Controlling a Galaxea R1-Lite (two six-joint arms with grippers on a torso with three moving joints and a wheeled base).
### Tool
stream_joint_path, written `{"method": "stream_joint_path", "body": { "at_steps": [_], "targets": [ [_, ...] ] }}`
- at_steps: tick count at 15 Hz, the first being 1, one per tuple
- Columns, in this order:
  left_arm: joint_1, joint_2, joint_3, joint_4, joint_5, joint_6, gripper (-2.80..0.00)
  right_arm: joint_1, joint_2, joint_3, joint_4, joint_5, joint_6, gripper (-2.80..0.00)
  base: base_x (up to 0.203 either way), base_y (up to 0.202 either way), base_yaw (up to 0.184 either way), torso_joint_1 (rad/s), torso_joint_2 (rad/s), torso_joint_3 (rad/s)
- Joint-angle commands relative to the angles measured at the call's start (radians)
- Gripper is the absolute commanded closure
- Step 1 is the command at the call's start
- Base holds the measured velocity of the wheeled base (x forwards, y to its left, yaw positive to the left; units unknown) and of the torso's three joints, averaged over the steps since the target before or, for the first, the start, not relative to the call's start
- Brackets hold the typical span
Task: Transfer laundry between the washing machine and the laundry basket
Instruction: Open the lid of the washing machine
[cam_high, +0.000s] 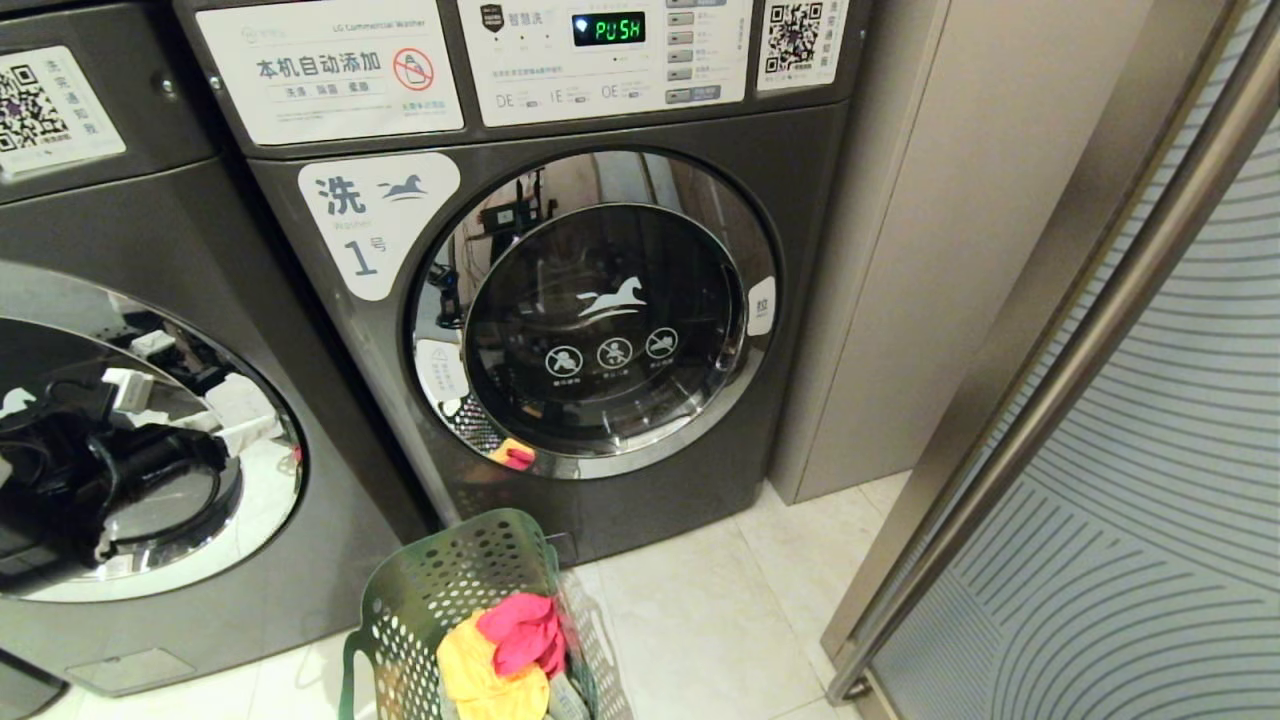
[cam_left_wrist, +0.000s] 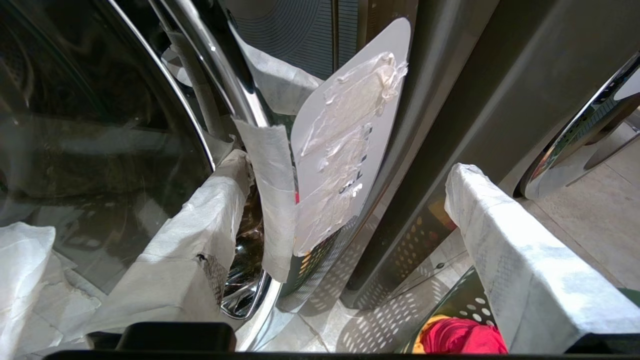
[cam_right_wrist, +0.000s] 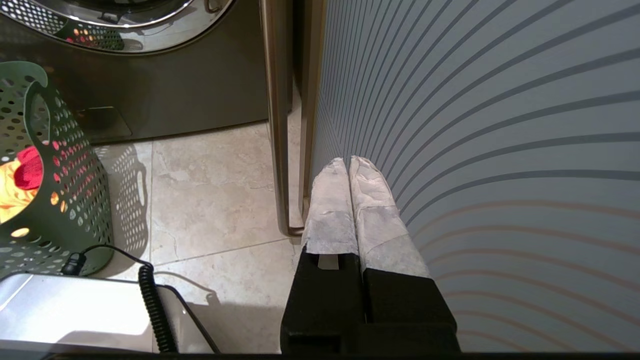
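Left gripper (cam_left_wrist: 345, 200): cloth-wrapped fingers (cam_left_wrist: 200, 235) spread wide, nothing between them, tips close to the chrome door rim (cam_left_wrist: 240, 100) of a dark grey washing machine (cam_left_wrist: 450, 100). One finger lies against the door's edge beside a white label (cam_left_wrist: 345, 150); whether it touches cannot be told.

Laundry basket (cam_high: 450, 580): green, perforated, standing upright on the tiled floor (cam_high: 700, 620) below and beside the left gripper, mouth upward, in front of the machine marked 1 (cam_high: 560, 300). That machine's door is closed. Laundry (cam_high: 505, 645) lies heaped in the basket, pink-red piece on top of yellow-orange.

Right gripper (cam_right_wrist: 348, 165): fingers pressed together, empty, hanging beside a striped panel (cam_right_wrist: 500, 125), well apart from the basket.
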Motion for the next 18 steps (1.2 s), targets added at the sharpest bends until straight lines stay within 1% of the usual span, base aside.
{"method": "stream_joint_path", "body": {
  "at_steps": [1,5,7,9,17,18],
  "targets": [
    [-0.016,0.012,-0.013,-0.008,-0.003,0.000,-2.80,0.000,0.001,0.000,0.001,0.000,-0.001,0.00,0.000,0.000,0.000,0.000,0.00,0.000],
    [-0.019,0.041,-0.056,-0.007,-0.008,-0.002,-2.80,0.000,0.001,0.000,0.001,0.000,-0.001,0.00,0.000,0.000,0.000,0.000,0.00,0.000],
    [-0.019,0.042,-0.059,-0.007,-0.018,-0.004,-2.80,0.000,0.001,0.000,0.001,0.000,-0.001,0.00,0.000,0.000,0.000,0.000,0.00,0.000],
    [-0.019,0.041,-0.059,-0.009,-0.050,-0.009,-2.80,0.000,0.001,0.000,0.001,0.000,-0.001,0.00,0.000,0.000,0.000,0.000,0.00,0.000],
    [-0.028,0.041,-0.057,-0.016,-0.061,-0.012,-2.80,0.000,0.001,0.000,0.001,0.000,-0.001,0.00,0.000,0.000,0.000,0.000,0.00,0.000],
    [-0.026,0.039,-0.055,-0.018,-0.085,-0.012,-2.80,0.000,0.001,0.000,0.001,0.000,-0.001,0.00,0.000,0.000,0.000,0.000,0.00,0.000]
  ]
}}
